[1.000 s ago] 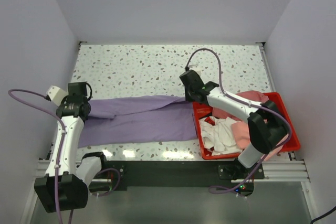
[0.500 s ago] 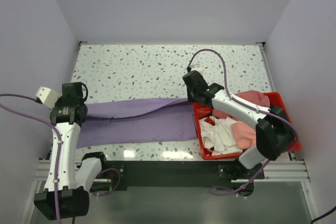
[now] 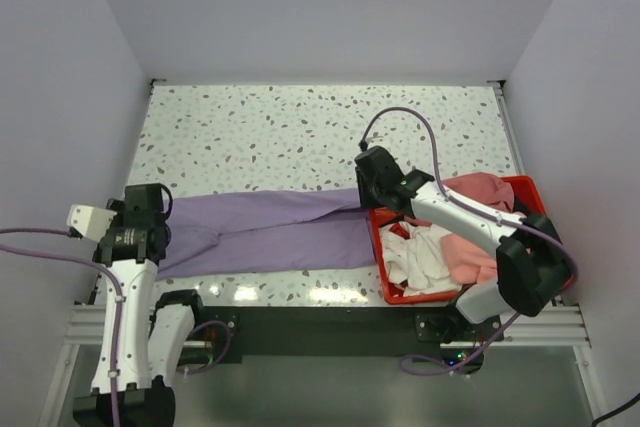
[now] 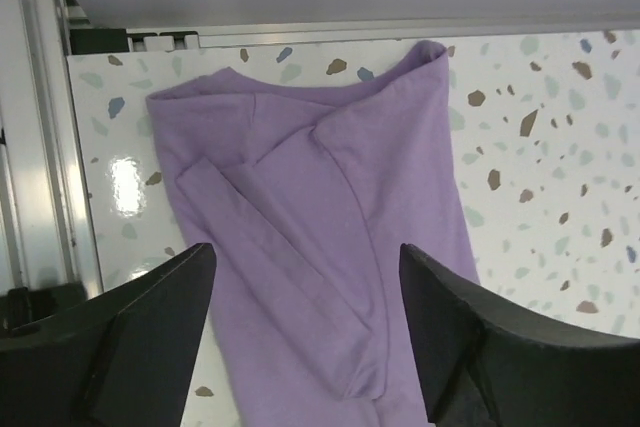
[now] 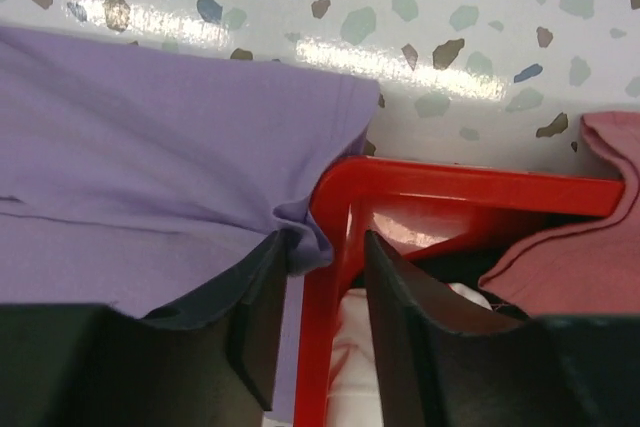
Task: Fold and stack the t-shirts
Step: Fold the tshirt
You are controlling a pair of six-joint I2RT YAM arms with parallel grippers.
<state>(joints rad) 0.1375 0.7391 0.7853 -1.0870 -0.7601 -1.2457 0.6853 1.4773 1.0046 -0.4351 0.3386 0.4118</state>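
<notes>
A lavender t-shirt [image 3: 270,232] lies stretched in a long band across the table, from my left gripper [image 3: 158,219] to the red bin [image 3: 515,181]. In the left wrist view my left gripper [image 4: 305,252] hangs open above the shirt's creased end [image 4: 300,147], gripping nothing. My right gripper [image 5: 322,239] is open astride the bin's corner wall [image 5: 450,182], and a fold of the lavender hem [image 5: 150,147] rests against its left finger. White [image 3: 420,252], salmon [image 3: 470,255] and dusty rose [image 3: 482,187] t-shirts lie crumpled in the bin.
The red bin sits at the table's near right, touching the lavender shirt's right end. A metal rail [image 4: 45,147] runs along the table's edge beside the shirt's left end. Speckled tabletop [image 3: 300,132] stretches behind the shirt to the back wall.
Both grippers went from shut to open and let go of the lavender shirt. The left arm drew back toward the near edge; the shirt settled flat. The right gripper shifted level over the bin's corner.
</notes>
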